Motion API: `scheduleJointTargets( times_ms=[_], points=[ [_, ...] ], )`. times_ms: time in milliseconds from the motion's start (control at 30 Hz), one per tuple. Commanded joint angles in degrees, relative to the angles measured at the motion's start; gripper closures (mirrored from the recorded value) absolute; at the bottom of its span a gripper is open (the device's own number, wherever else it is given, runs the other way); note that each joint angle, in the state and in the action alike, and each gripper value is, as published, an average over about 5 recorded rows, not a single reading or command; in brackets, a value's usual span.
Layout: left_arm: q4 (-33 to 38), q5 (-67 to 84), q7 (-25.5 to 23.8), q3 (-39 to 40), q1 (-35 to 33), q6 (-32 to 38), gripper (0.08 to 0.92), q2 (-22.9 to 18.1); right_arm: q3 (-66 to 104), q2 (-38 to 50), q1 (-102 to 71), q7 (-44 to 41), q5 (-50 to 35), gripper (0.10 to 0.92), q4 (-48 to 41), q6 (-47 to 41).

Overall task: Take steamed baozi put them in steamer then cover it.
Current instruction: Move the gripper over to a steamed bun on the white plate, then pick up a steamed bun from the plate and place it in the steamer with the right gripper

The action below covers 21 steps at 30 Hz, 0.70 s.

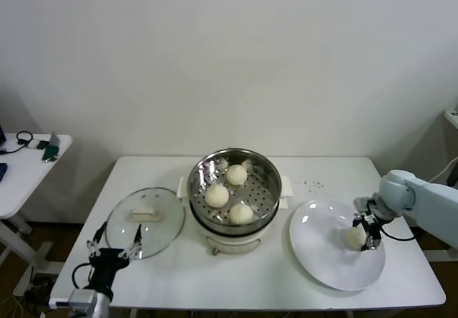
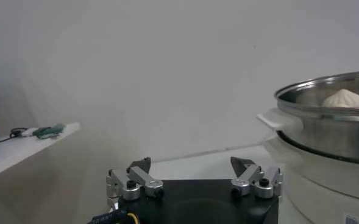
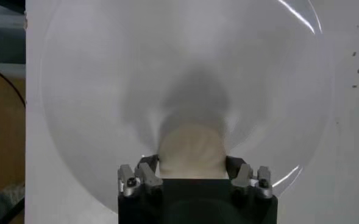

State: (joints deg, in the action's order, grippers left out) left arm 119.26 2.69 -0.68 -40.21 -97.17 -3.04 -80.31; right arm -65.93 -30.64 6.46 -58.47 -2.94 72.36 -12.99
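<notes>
Three steamed baozi [image 1: 236, 174] lie on the perforated floor of the steel steamer [image 1: 266, 167] at the table's centre. A fourth baozi [image 1: 356, 237] rests on the white plate [image 1: 322, 253] at the right. My right gripper [image 1: 363, 233] is down on it, one finger against each side of the bun [image 3: 191, 146]. The right wrist view shows the right gripper [image 3: 191, 165] closing on the bun over the plate [image 3: 106, 91]. The glass cover [image 1: 145, 221] lies flat left of the steamer. My left gripper [image 1: 114, 245] waits open near the table's front left edge, close to the cover; the left gripper [image 2: 191, 167] is empty there, with the steamer [image 2: 331, 122] beside it.
A small white side table [image 1: 28, 167] with cables and small items stands off to the left. A few dark specks [image 1: 311, 184] dot the tabletop behind the plate. The plate reaches close to the table's front right edge.
</notes>
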Motion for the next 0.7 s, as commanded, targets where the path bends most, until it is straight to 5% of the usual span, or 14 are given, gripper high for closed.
scheduleJointTargets(
  times_ms=[33, 367, 700],
  points=[
    [-0.02, 0.07, 0.01, 0.09, 0.03, 0.04, 0.177, 0.03, -0.31, -0.19, 0.71, -0.04, -1.13, 0.322, -0.36, -0.07],
    [0.23, 0.86, -0.06, 0.06, 0.07, 0.34, 0.177, 0.02, -12.21, -1.73, 16.08, 0.62, -11.39, 0.33, 1.95, -2.49],
    [0.51, 1.82, -0.27, 1.13, 0.54, 1.1, 0.177, 0.1, -32.34, -13.92, 44.68, 1.06, -29.83, 0.33, 1.95, -4.25]
  ],
)
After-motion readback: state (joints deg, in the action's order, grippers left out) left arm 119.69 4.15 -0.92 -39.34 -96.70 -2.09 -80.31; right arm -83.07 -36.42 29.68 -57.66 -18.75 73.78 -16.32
